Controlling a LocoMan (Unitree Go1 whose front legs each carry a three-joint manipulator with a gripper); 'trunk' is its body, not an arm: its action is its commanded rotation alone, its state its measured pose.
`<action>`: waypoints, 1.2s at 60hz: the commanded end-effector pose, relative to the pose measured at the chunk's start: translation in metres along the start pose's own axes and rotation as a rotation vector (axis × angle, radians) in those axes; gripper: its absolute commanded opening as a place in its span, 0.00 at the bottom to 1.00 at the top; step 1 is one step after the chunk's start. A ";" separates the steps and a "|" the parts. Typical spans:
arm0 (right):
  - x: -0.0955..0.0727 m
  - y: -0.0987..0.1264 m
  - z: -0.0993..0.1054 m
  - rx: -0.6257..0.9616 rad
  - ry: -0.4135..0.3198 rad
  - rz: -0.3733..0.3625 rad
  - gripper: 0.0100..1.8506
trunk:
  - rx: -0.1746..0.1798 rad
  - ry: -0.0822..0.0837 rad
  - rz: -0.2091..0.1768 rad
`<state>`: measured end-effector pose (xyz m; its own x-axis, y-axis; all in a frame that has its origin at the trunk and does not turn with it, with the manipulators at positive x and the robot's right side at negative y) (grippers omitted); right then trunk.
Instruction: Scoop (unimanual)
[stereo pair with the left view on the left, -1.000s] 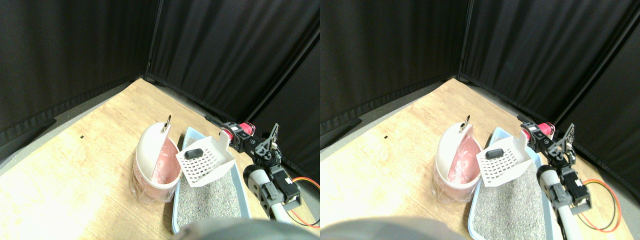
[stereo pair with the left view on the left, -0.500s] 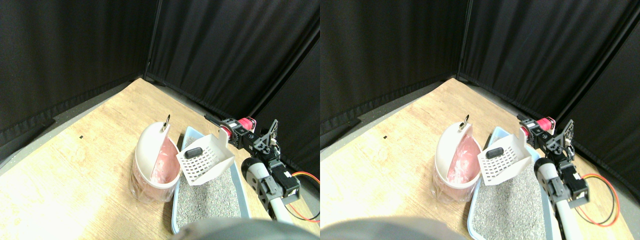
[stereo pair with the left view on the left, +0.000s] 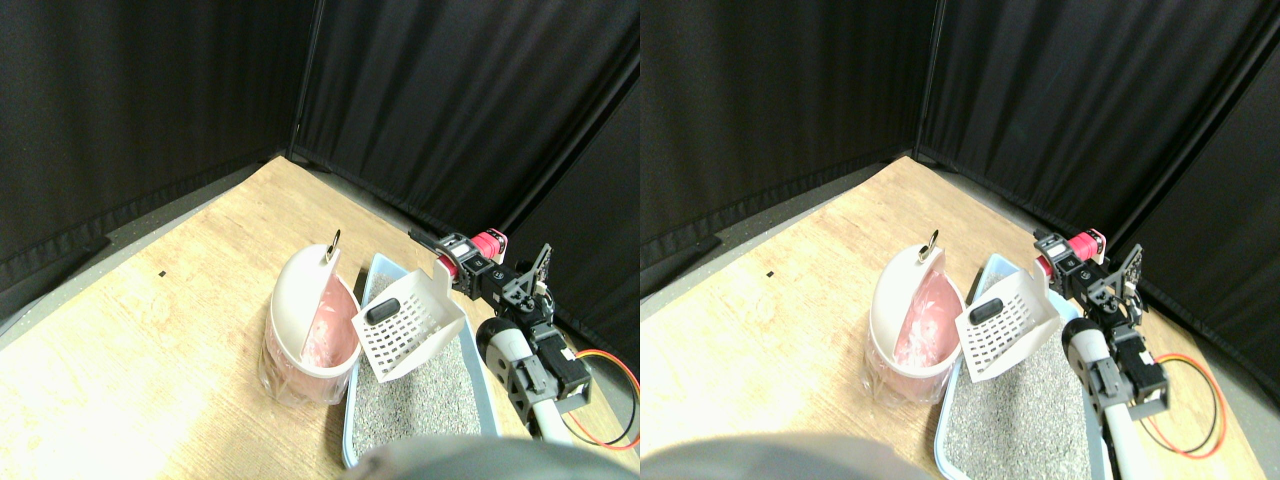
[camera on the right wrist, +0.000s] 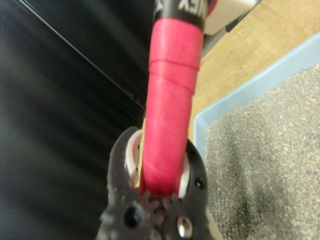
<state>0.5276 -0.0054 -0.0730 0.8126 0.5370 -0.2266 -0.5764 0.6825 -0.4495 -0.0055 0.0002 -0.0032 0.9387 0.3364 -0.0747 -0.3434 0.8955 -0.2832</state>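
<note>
A white slotted scoop (stereo pair with the left view on the left: 412, 328) hangs tilted over the gap between the litter tray and the bin, its low edge toward the bin. A dark lump (stereo pair with the left view on the left: 383, 311) lies on its upper part. My right gripper (stereo pair with the left view on the left: 476, 268) is behind the scoop, shut on its red wrapped handle (stereo pair with the left view on the left: 490, 243). In the wrist view the red handle (camera on the right wrist: 172, 100) runs between the two jaws of the gripper (camera on the right wrist: 162, 162), which press on both sides of it. The light blue tray (stereo pair with the left view on the left: 349, 430) holds grey litter (stereo pair with the left view on the left: 420, 385).
A white round bin (stereo pair with the left view on the left: 295, 300) with a pink liner and a metal ring on top stands on the wooden floor (stereo pair with the left view on the left: 160, 320), touching the tray's left side. Black curtains (stereo pair with the left view on the left: 150, 90) close off the back. Red and black cables (stereo pair with the left view on the left: 610, 370) trail at the lower right.
The scoop has tipped further toward the bin and shifted slightly left. The lump still rests on it. The arm has moved a little left too.
</note>
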 end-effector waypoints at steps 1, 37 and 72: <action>0.001 -0.001 0.011 0.004 -0.051 -0.017 0.15 | -0.004 0.018 0.018; 0.000 -0.011 0.031 -0.018 -0.120 -0.041 0.02 | -0.004 0.013 0.012; -0.008 -0.007 0.042 -0.036 -0.128 -0.049 0.02 | -0.005 0.013 0.007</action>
<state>0.5218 0.0022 -0.0406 0.8245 0.5422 -0.1620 -0.5463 0.6881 -0.4776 -0.0042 -0.0005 -0.0029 0.9394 0.3350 -0.0731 -0.3415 0.8954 -0.2858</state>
